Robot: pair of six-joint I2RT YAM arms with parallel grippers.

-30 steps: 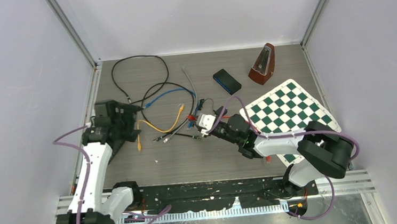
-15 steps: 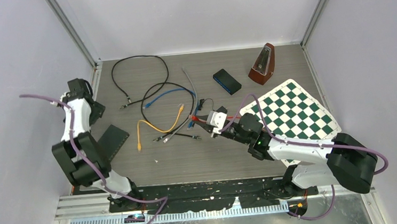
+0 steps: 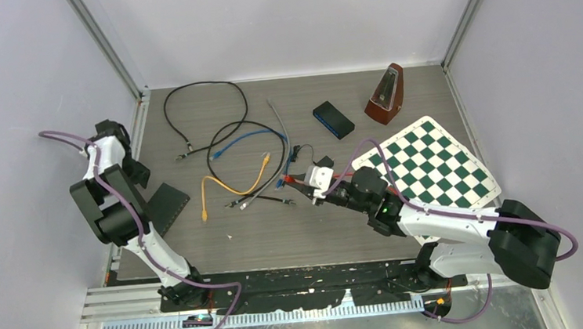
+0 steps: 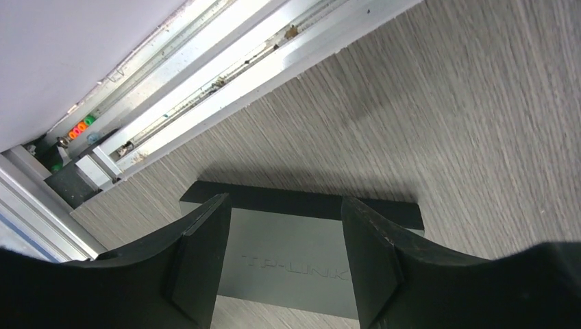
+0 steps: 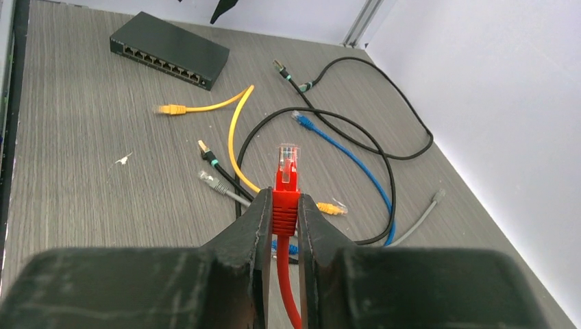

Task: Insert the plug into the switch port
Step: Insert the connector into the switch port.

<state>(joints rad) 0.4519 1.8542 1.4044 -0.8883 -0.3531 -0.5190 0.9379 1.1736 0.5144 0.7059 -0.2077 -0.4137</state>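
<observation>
Right jaws tight on red plug [image 5: 286,179]; left jaws apart, seemingly clear above switch [image 4: 291,264].

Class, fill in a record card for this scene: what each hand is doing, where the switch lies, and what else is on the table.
right hand: shut on the red plug
left hand: open, aimed at the switch, not touching it
switch: flat on the table, no cable plugged in
loose items: yellow cable, blue cable
also present: chessboard mat, metronome
plug inserted: not yet
</observation>
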